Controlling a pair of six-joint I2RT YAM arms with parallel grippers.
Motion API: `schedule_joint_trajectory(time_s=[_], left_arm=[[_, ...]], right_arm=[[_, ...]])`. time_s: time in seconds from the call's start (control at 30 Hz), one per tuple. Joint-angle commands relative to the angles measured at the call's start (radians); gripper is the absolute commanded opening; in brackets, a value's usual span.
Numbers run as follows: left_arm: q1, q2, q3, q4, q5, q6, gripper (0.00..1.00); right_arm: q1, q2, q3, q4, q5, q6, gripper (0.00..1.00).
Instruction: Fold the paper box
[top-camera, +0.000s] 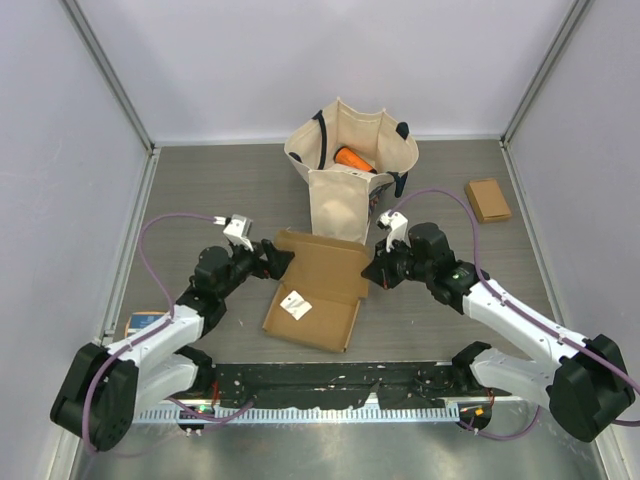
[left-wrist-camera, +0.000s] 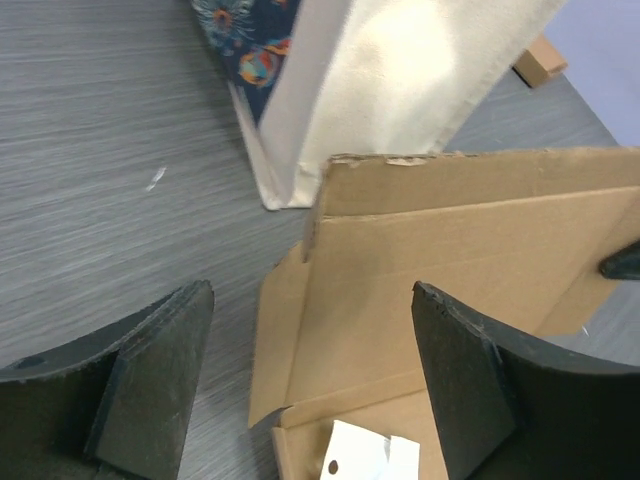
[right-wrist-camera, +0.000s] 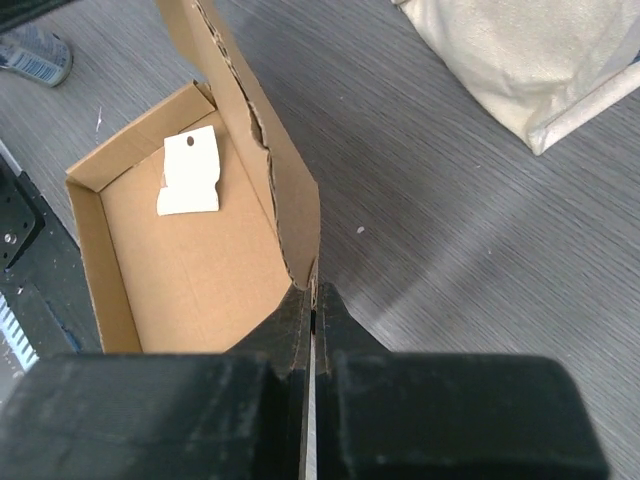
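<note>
- Top view: paper box (top-camera: 315, 290) lay open on the table (top-camera: 200, 190), centre-front between the arms and just in front of the tote bag (top-camera: 345, 170). Left gripper (top-camera: 272, 258) sat at its back-left corner, right gripper (top-camera: 372, 270) at its right edge.
- Left wrist: left gripper (left-wrist-camera: 308, 330) was spread wide, with nothing between the fingers. Paper box flap (left-wrist-camera: 470, 240) stood just ahead.
- Right wrist: right gripper (right-wrist-camera: 313, 300) was pressed together, pinching the raised flap's edge. White tag (right-wrist-camera: 190, 172) lay on the paper box floor.
</note>
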Motion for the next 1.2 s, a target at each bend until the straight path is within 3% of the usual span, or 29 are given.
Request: schedule_joint_trajectory(time_s=[0.0, 0.13, 0.17, 0.37, 0.53, 0.57, 0.77, 0.83, 0.97, 1.17], left_arm=[[0.009, 0.040, -0.008, 0.226, 0.215, -0.011, 0.80], [0.009, 0.042, -0.016, 0.206, 0.217, -0.023, 0.65], [0.010, 0.037, -0.017, 0.203, 0.210, -0.028, 0.57], [0.010, 0.002, -0.002, 0.118, 0.172, -0.015, 0.43], [0.006, 0.137, 0.078, 0.121, 0.203, -0.014, 0.33], [0.004, 0.149, 0.090, 0.115, 0.191, -0.015, 0.24], [-0.046, 0.162, 0.125, 0.085, 0.065, 0.044, 0.01], [-0.085, 0.154, 0.134, 0.082, 0.025, 0.095, 0.00], [-0.151, 0.116, 0.142, 0.062, -0.093, 0.135, 0.00], [-0.318, 0.115, 0.116, 0.178, -0.544, 0.176, 0.00]], right_arm=[[-0.004, -0.009, 0.034, 0.038, -0.034, 0.012, 0.01], [-0.006, -0.010, 0.033, 0.042, -0.003, 0.006, 0.01], [-0.006, -0.012, 0.033, 0.042, 0.007, 0.004, 0.01], [-0.005, -0.018, 0.022, 0.061, 0.072, 0.001, 0.01], [-0.001, 0.001, 0.030, 0.098, 0.069, -0.016, 0.01], [0.002, 0.002, 0.033, 0.104, 0.075, -0.016, 0.01], [0.032, 0.014, 0.045, 0.126, 0.141, -0.053, 0.01], [0.063, 0.025, 0.054, 0.137, 0.178, -0.072, 0.01], [0.120, 0.053, 0.068, 0.196, 0.416, -0.030, 0.01], [0.250, 0.177, 0.164, 0.200, 0.941, 0.177, 0.01]])
